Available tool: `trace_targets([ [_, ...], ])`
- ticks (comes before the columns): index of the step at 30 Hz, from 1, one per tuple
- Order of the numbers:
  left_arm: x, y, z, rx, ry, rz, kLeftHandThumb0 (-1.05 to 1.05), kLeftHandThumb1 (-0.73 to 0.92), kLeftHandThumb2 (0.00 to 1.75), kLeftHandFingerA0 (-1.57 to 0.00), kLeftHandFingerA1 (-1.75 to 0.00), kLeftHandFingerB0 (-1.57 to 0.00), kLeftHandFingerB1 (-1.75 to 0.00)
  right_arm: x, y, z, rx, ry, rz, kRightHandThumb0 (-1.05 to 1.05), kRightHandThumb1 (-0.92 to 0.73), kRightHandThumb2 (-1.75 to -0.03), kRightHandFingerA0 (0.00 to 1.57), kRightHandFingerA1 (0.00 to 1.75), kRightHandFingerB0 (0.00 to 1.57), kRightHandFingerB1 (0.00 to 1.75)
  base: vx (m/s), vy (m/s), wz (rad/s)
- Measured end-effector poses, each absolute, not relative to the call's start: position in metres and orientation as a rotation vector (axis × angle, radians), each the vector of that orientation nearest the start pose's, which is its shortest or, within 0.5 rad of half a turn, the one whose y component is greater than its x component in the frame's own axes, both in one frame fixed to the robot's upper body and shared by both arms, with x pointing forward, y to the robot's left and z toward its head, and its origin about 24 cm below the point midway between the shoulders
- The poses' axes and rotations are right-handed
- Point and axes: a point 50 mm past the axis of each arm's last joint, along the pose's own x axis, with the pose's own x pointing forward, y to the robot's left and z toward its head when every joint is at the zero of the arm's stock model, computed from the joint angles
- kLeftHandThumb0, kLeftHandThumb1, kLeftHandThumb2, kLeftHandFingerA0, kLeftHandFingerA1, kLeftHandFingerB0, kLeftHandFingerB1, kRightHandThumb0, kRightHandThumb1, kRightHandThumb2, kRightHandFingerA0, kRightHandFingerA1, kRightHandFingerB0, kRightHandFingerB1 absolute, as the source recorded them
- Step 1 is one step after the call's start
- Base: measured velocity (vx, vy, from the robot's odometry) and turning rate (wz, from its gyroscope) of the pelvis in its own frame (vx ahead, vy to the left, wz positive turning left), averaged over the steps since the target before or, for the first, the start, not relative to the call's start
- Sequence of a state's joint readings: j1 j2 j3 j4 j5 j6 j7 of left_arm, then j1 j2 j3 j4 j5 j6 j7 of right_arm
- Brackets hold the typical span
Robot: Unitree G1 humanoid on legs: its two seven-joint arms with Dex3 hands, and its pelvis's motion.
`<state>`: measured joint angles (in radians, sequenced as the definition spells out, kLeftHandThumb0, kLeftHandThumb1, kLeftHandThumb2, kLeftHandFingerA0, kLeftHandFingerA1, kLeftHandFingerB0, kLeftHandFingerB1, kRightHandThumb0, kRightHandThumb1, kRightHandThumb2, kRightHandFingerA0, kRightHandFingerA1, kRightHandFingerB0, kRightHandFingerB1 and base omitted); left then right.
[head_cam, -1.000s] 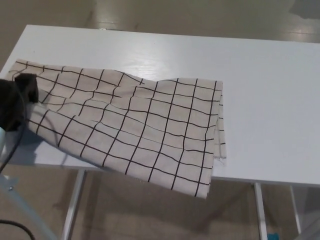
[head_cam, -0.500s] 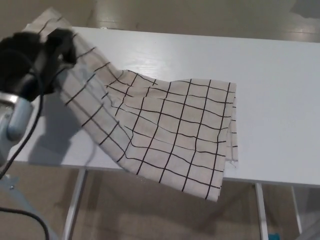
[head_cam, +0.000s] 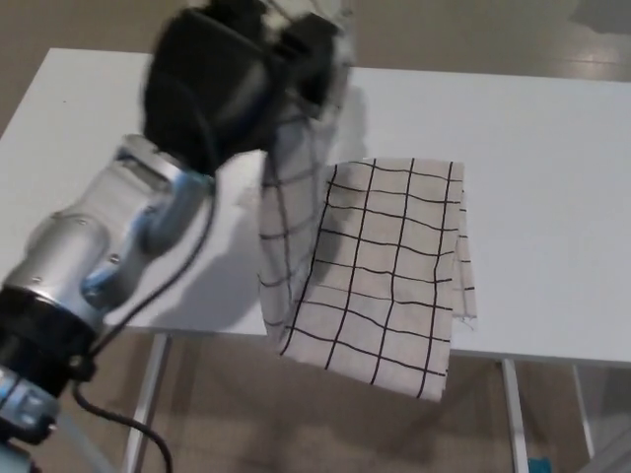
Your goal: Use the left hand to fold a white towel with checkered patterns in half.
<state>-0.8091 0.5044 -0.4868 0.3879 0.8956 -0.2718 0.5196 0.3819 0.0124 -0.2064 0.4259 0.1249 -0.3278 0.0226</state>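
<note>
One white towel with a black checkered grid (head_cam: 385, 266) lies on a white desk (head_cam: 552, 197), seen from above by the head camera. The towel sits near the middle of the desk's front half. Its long axis runs from twelve o'clock to six o'clock, tilted a little so the lower end drifts toward seven o'clock. The lower end hangs over the desk's front edge, and the part beyond the edge shows against the floor (head_cam: 296, 414). The towel's right side lies flat on the desk, with a second layer showing as a thin strip along its right edge.

The towel's left portion is lifted off the desk. It rises from about the towel's middle up toward eleven o'clock, forming a steep, creased sheet that ends at the robot's left hand (head_cam: 246, 69). That one black hand is high in the view, at about eleven o'clock from the towel's centre, and is clenched on the raised edge of the towel. Its silver and grey arm (head_cam: 108, 246) stretches down toward seven o'clock, with a black cable running alongside. The arm casts a shadow on the desk beneath it.

The right hand does not appear. The desk's metal legs (head_cam: 146, 404) show below the front edge.
</note>
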Motion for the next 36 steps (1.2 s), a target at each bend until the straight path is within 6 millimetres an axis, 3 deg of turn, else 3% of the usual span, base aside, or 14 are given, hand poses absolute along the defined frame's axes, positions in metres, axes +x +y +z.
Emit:
trace_targets([
  [2,0.343,0.09,0.187,1.369,-1.074,-0.065,-0.22,0.58,0.57,-0.91,-1.75,-0.77,-1.69,0.111,-0.213,-0.087,0.099,0.445,-0.357,-0.26,-0.79,-0.63,0.47,0.7,0.5,0.51,0.0,0.0,0.0],
  [3,0.342,0.085,0.184,1.379,-1.081,-0.085,-0.24,0.56,0.58,-0.95,-1.75,-1.06,-1.19,0.111,-0.213,-0.087,0.098,0.445,-0.357,-0.26,-0.79,-0.63,0.46,0.69,0.5,0.51,0.0,0.0,0.0],
  [5,0.339,0.076,0.177,1.401,-1.094,-0.125,-0.27,0.37,0.8,-1.25,-1.4,-1.06,-1.28,0.111,-0.212,-0.087,0.098,0.445,-0.357,-0.27,-0.79,-0.63,0.44,0.68,0.5,0.52,0.0,0.0,0.0],
  [6,0.339,0.076,0.177,1.401,-1.094,-0.125,-0.27,0.54,0.59,-0.95,-1.71,-0.81,-1.59,0.111,-0.212,-0.087,0.098,0.445,-0.357,-0.27,-0.79,-0.63,0.44,0.66,0.5,0.52,0.0,0.0,0.0],
  [8,0.333,0.06,0.159,1.444,-1.097,-0.23,-0.27,0.55,0.6,-0.91,-1.66,-0.8,-1.54,0.11,-0.212,-0.088,0.102,0.447,-0.356,-0.27,-0.79,-0.63,0.44,0.64,0.49,0.51,0.0,0.0,0.0],
  [9,0.331,0.056,0.153,1.453,-1.09,-0.263,-0.38,0.56,0.57,-0.88,-1.13,-0.92,-0.64,0.11,-0.212,-0.088,0.103,0.448,-0.354,-0.26,-0.79,-0.63,0.44,0.65,0.49,0.51,0.0,0.0,0.0],
  [10,0.327,0.05,0.143,1.471,-1.073,-0.323,-0.38,0.56,0.57,-0.88,-1.13,-0.92,-0.64,0.11,-0.211,-0.088,0.106,0.448,-0.351,-0.26,-0.79,-0.63,0.44,0.65,0.49,0.51,0.0,0.0,0.0],
  [11,0.326,0.048,0.14,1.482,-1.062,-0.347,-0.48,0.57,0.58,-0.81,-0.75,-0.74,-0.44,0.11,-0.211,-0.088,0.107,0.447,-0.349,-0.26,-0.78,-0.63,0.44,0.66,0.49,0.51,0.0,0.0,0.0],
  [15,0.326,0.044,0.132,1.526,-1.021,-0.413,-0.68,0.59,0.59,-0.4,-0.42,-0.4,-0.33,0.114,-0.21,-0.087,0.109,0.438,-0.345,-0.25,-0.78,-0.62,0.45,0.74,0.49,0.52,0.0,0.0,0.0],
  [16,0.325,0.044,0.13,1.54,-1.007,-0.431,-0.37,0.26,0.9,0.0,-0.5,0.0,-0.46,0.115,-0.21,-0.086,0.109,0.435,-0.344,-0.24,-0.77,-0.62,0.47,0.79,0.5,0.53,0.0,0.0,0.0],
  [17,0.325,0.043,0.129,1.553,-0.994,-0.446,-0.79,0.47,0.83,-0.06,-0.23,-0.09,-0.39,0.116,-0.21,-0.086,0.11,0.433,-0.343,-0.25,-0.77,-0.63,0.47,0.79,0.5,0.53,0.0,0.0,0.0],
  [21,0.326,0.041,0.125,1.585,-0.956,-0.484,-0.81,0.46,0.88,0.0,0.0,-0.03,-0.2,0.118,-0.21,-0.086,0.111,0.426,-0.339,-0.22,-0.76,-0.62,0.52,0.82,0.53,0.54,0.0,0.0,0.0],
  [22,0.326,0.04,0.123,1.6,-0.936,-0.501,-0.91,0.53,0.62,0.0,0.0,0.0,-0.24,0.12,-0.21,-0.085,0.112,0.423,-0.336,-0.22,-0.75,-0.62,0.52,0.82,0.53,0.54,0.0,0.0,0.0],
  [36,0.329,0.036,0.114,1.701,-0.745,-0.632,-0.91,0.54,0.58,0.0,0.0,0.0,-0.12,0.126,-0.207,-0.085,0.112,0.416,-0.323,-0.28,-0.76,-0.62,0.51,0.78,0.54,0.54,0.0,0.0,0.0],
])
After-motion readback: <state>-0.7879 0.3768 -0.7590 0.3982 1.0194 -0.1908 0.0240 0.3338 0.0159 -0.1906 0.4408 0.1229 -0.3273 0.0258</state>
